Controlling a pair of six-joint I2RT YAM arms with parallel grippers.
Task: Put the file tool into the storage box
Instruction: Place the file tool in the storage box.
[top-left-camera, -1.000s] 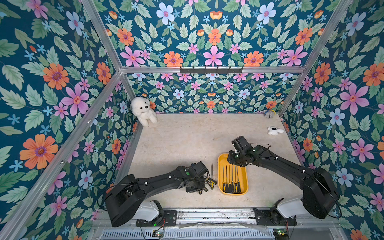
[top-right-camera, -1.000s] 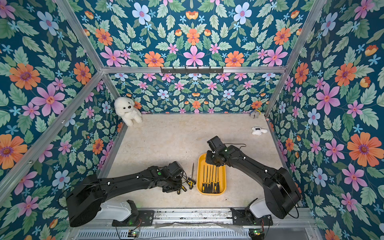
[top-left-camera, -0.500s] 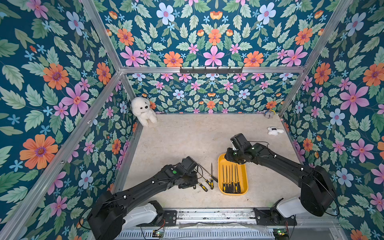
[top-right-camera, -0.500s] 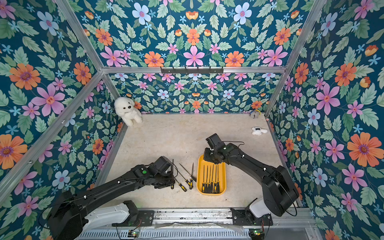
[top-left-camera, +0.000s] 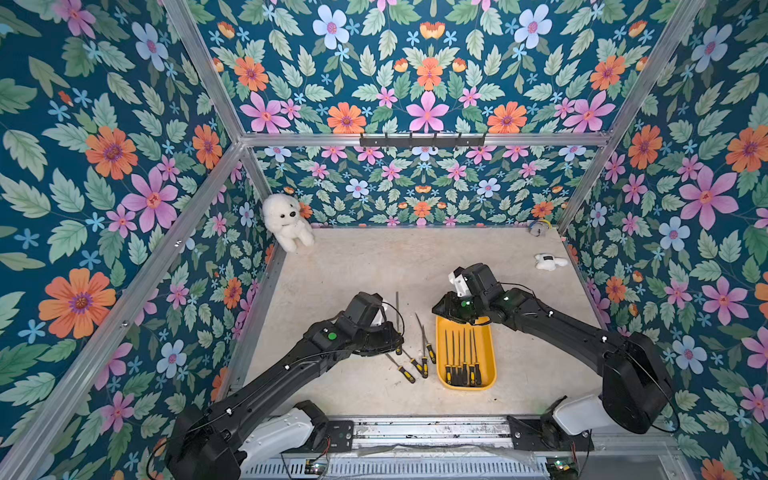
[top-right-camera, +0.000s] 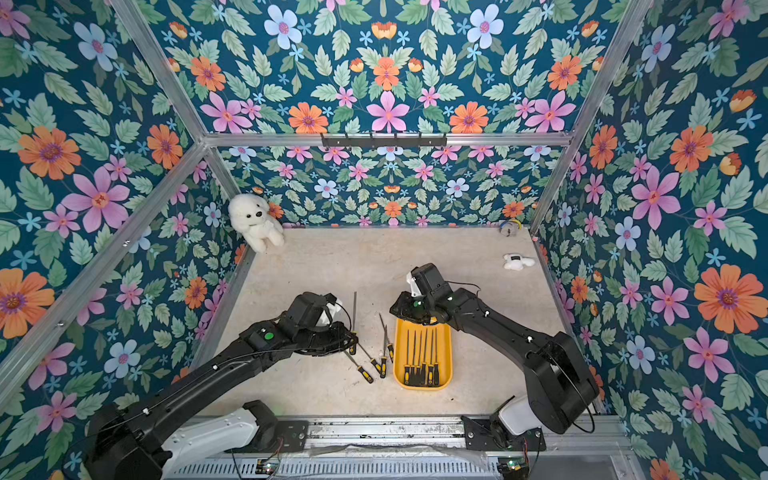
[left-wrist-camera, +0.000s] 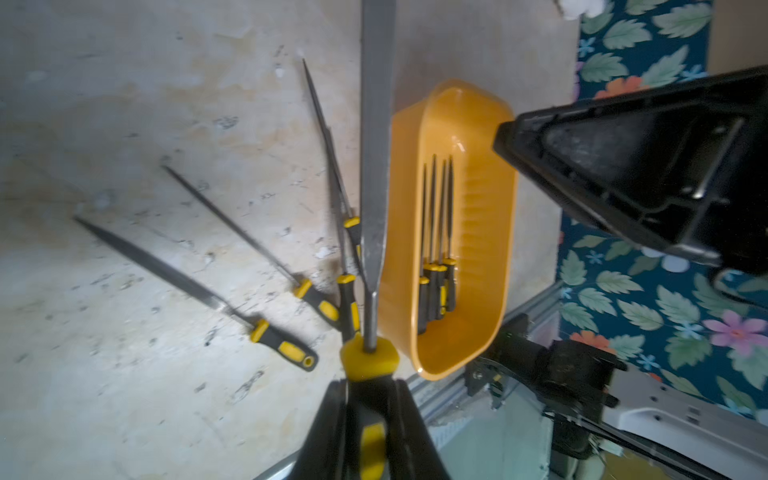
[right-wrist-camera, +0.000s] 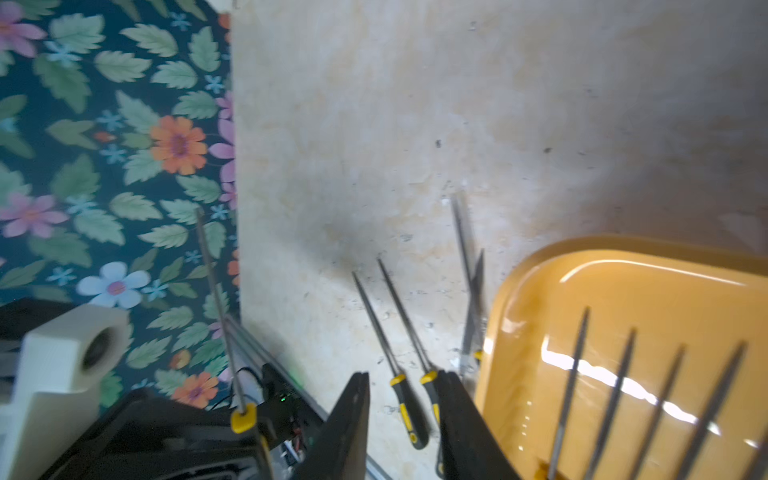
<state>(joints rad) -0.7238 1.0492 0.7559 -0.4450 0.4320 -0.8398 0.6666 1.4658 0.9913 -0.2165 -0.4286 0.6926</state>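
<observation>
Several files already lie in the shallow yellow plastic storage box (top-left-camera: 487, 353); at its 9 o'clock the left fingers (left-wrist-camera: 326, 428) pinch a yellow-handled flat steel file (left-wrist-camera: 376, 124) near loose ones on the beige worktop (top-left-camera: 353, 270), right fingers (right-wrist-camera: 353, 415) spread, empty.

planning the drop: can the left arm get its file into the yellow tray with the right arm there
Probably yes. The left pincer grips the flat file right beside the yellow tray; the right pincer sits only at its far end, leaving the rest open from above.
</observation>
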